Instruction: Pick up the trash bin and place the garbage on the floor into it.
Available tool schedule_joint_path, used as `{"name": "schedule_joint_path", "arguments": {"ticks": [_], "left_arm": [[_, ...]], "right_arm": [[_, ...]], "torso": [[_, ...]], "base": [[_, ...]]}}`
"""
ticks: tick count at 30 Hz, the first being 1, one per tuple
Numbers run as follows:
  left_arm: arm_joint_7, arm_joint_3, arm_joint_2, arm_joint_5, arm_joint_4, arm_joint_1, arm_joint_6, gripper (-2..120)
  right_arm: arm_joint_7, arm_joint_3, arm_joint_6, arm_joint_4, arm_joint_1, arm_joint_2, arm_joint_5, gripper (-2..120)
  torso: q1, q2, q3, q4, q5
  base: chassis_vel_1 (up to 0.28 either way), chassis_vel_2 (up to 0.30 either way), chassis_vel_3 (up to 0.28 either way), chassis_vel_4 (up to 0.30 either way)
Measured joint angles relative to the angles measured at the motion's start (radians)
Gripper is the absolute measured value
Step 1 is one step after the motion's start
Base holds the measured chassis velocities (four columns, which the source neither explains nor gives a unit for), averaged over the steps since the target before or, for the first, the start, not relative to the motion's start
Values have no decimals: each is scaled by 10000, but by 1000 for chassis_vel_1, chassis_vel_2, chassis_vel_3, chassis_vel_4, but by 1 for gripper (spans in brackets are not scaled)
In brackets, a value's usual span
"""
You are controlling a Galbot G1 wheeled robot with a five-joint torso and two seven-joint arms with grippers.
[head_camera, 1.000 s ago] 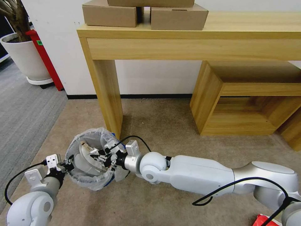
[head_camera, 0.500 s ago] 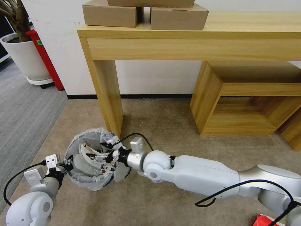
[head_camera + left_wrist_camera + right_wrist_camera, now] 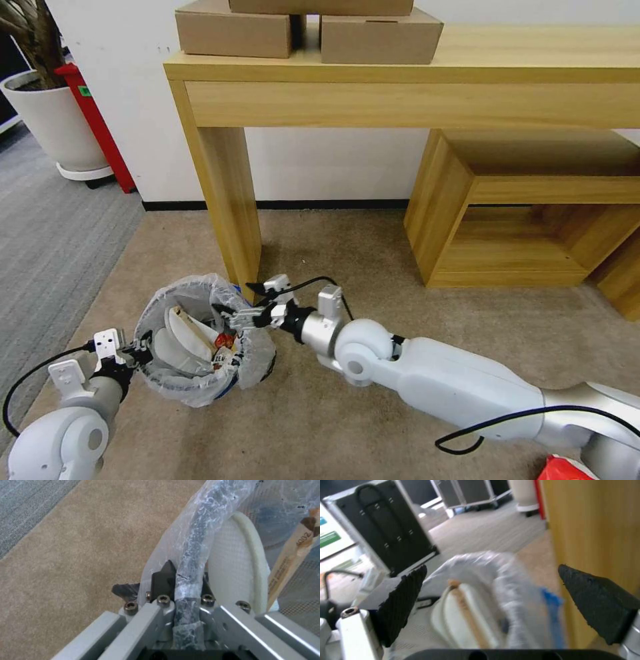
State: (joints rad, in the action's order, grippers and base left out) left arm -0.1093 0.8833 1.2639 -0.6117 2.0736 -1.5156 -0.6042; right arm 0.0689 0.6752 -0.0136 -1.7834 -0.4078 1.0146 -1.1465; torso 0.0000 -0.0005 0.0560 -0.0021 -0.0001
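Inside the trash bin, slippers; left claw pinching rim; right claw spread.

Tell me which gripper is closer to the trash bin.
Left. The left gripper is shut on the trash bin at its rim, while the right gripper is at the opposite rim, jaws open and empty.

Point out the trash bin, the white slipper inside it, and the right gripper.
trash bin (image 3: 155, 313): head view, bag-covered rim on its left side.
white slipper (image 3: 183, 335): head view, middle of its sole, inside the bin.
right gripper (image 3: 230, 315): head view, between its open fingertips, at the bin's rim.
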Motion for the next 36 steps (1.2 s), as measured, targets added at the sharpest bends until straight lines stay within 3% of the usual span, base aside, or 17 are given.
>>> {"name": "schedule_joint_path", "arguments": {"ticks": [8, 11, 16, 18, 26, 31, 36], "left_arm": [[-4, -10, -56, 39, -50, -24, 14, 0], [0, -31, -123, 48, -65, -33, 41, 0], [-7, -49, -148, 35, -61, -22, 41, 0], [-34, -42, -163, 3, -12, -21, 41, 0], [37, 386, 168, 82, 500, -542, 149, 0], [55, 348, 89, 77, 545, -557, 150, 0], [67, 262, 60, 107, 525, -555, 150, 0]], "right_arm": [[-67, -1714, 164, -270, -847, -488, 308, 100], [-537, -3292, 632, -433, -1701, -894, 743, 100], [-1119, -4331, 1030, -557, -2414, -1133, 1009, 100], [-1617, -5654, 1528, -766, -3535, -1270, 1580, 100], [-2248, -8003, 2320, -1094, -5476, -852, 3107, 100], [-2427, -9537, 2651, -1271, -6740, -787, 3568, 100], [-2364, -10236, 2731, -1248, -7425, -484, 4064, 100]], "torso": [[0, 0, 0, 0, 0], [-1, 0, 0, 1, 1], [0, 0, -1, -1, -2], [-1, 0, -1, -3, -1], [-1, 0, 0, 6, 2], [-1, 0, -1, -3, 0], [-1, 0, -1, 0, -1]], "base": [[0, 0, 0, 0], [0, 0, 0, 0], [0, 0, 0, 0], [0, 0, 0, 0], [0, 0, 0, 0], [0, 0, 0, 0], [0, 0, 0, 0]]}}
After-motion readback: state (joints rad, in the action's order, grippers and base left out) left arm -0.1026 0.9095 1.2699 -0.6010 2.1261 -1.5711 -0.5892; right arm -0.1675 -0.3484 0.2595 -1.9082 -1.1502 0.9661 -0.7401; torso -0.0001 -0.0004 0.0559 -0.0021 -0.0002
